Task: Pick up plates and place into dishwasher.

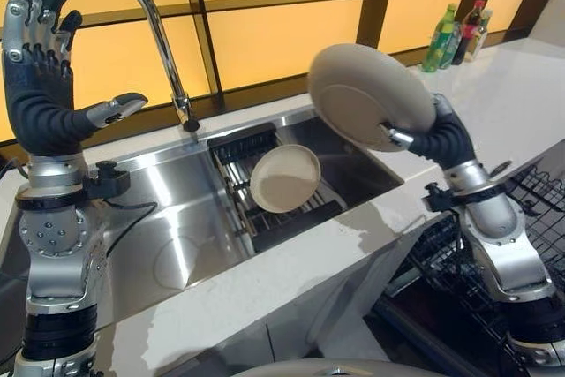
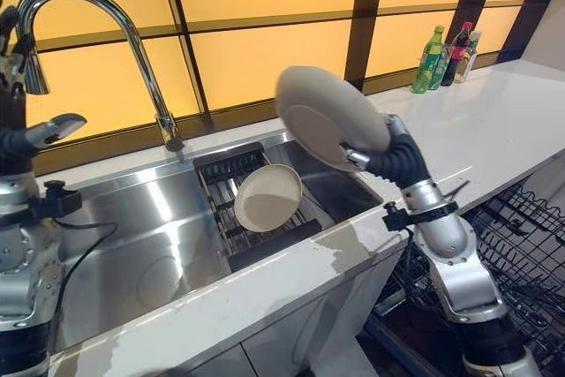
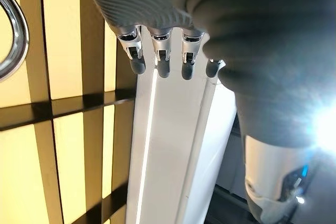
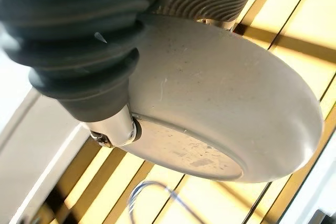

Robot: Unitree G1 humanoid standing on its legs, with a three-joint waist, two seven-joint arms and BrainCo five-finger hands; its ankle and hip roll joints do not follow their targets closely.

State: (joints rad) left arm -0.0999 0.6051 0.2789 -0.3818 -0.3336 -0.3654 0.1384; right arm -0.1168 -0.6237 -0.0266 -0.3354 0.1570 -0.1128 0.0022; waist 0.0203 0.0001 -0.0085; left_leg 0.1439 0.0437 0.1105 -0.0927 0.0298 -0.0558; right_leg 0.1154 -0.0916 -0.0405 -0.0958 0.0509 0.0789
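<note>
The right hand (image 1: 439, 134) pinches a beige plate (image 1: 366, 94) by its rim, thumb on the underside, holding it tilted in the air above the sink (image 1: 168, 200) — a second beige plate (image 1: 284, 178) leans in the sink's dish rack (image 1: 243, 152). The left hand (image 1: 40, 59) is raised beside the faucet (image 1: 150, 15), fingers straight and spread, holding nothing. The dark dishwasher rack (image 1: 543, 209) stands open below the right arm.

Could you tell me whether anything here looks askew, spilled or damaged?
Nothing is spilled or broken. The plate in the right hand is held tilted above the sink, and a second plate leans on the sink's rack. The left hand is raised, open.
</note>
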